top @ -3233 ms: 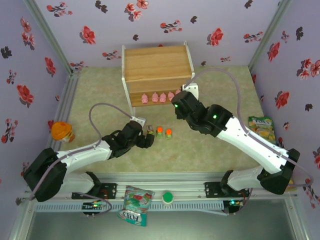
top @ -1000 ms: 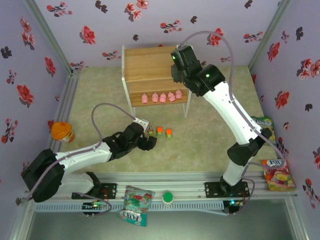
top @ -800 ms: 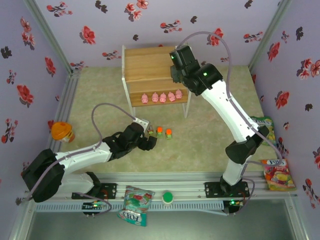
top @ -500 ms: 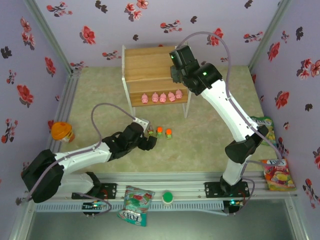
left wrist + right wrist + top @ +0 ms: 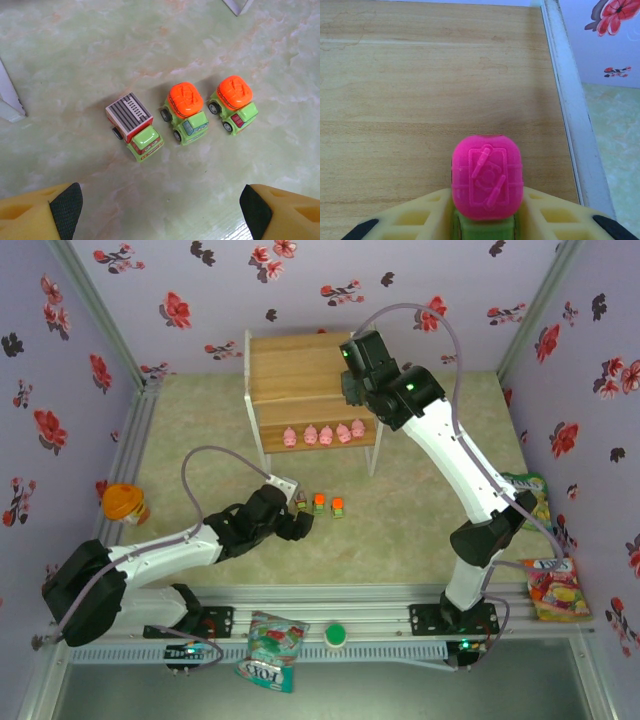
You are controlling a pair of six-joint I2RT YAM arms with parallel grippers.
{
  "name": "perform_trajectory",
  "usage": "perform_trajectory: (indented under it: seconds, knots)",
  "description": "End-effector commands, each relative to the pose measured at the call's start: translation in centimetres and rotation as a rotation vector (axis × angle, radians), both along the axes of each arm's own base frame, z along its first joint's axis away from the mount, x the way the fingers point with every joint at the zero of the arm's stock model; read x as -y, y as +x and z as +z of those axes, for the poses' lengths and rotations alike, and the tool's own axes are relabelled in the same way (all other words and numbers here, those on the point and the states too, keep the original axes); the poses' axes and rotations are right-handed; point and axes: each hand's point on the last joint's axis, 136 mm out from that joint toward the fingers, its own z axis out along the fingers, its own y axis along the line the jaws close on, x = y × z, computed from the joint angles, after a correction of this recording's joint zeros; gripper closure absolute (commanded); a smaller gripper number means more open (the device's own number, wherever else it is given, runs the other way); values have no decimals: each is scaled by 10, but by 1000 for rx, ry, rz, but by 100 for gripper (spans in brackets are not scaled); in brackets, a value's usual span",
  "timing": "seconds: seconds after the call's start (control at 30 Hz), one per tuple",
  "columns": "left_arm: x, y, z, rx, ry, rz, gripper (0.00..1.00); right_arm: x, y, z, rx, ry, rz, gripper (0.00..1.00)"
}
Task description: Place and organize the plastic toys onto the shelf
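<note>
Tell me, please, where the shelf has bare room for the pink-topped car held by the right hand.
The top board is bare up to the white frame rail, ahead of the pink-topped car in the right hand. The lower board is crowded: five pigs line its front edge.

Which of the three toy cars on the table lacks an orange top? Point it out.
The leftmost car in the left wrist view: its back is a grey-striped box, while the other two cars carry orange domes.
</note>
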Motion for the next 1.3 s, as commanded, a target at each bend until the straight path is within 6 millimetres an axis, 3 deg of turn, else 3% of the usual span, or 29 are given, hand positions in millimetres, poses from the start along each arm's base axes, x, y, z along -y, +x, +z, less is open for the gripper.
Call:
perform_trajectory:
  seconds: [0.0, 0.37, 0.93, 1.27]
  knots:
    - [5, 2, 16, 41, -19, -16, 13, 1, 5, 0, -3, -14, 4, 63]
    - [5, 2, 16, 42, -20, -17, 13, 3, 5, 4, 7, -20, 0, 61]
    - [5, 2, 17, 43, -22, -16, 13, 13, -1, 28, 50, -23, -11, 56]
    - [5, 3, 16, 41, -21, -14, 13, 15, -18, 50, 91, -3, -3, 56]
